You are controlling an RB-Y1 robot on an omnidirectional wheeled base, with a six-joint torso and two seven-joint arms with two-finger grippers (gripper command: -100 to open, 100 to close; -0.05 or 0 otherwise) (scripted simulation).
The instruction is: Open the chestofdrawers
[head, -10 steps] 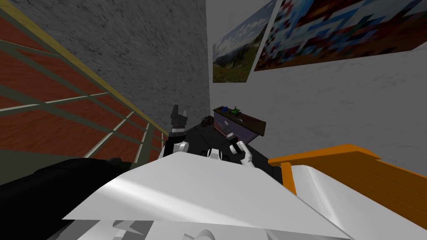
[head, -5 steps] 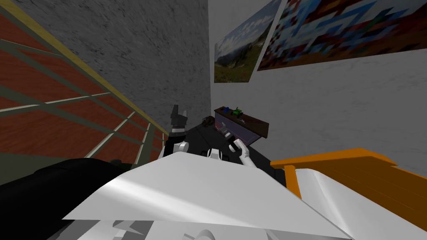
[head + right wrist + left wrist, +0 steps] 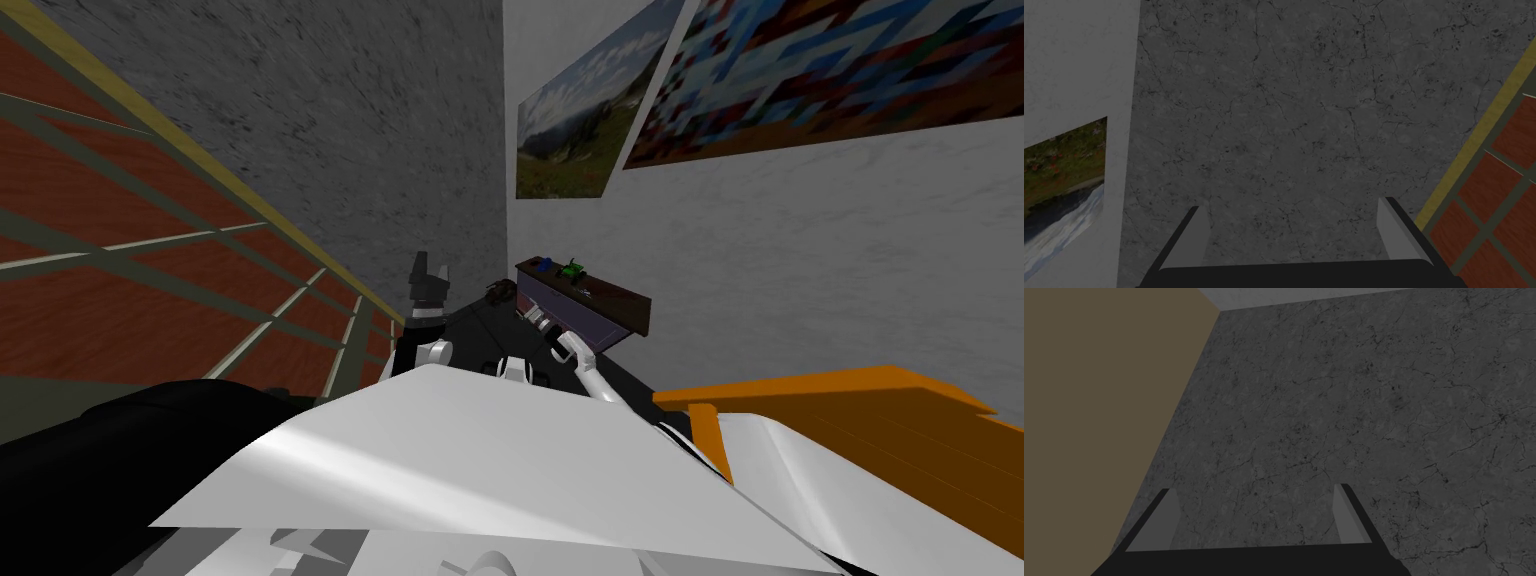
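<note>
Right gripper (image 3: 543, 320) nearer chest of drawers (image 3: 585, 318), green toy (image 3: 571, 267) atop, orange bed (image 3: 850, 400) beside

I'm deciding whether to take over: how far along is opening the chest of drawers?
Done: nothing that shows. The chest of drawers has a flat front, with no drawer visibly pulled out. In hand: the right tool is raised in front of the chest, open and holding nothing. The left tool points up, open, off to the side. Left: close on a drawer front, grip it and pull.
</note>
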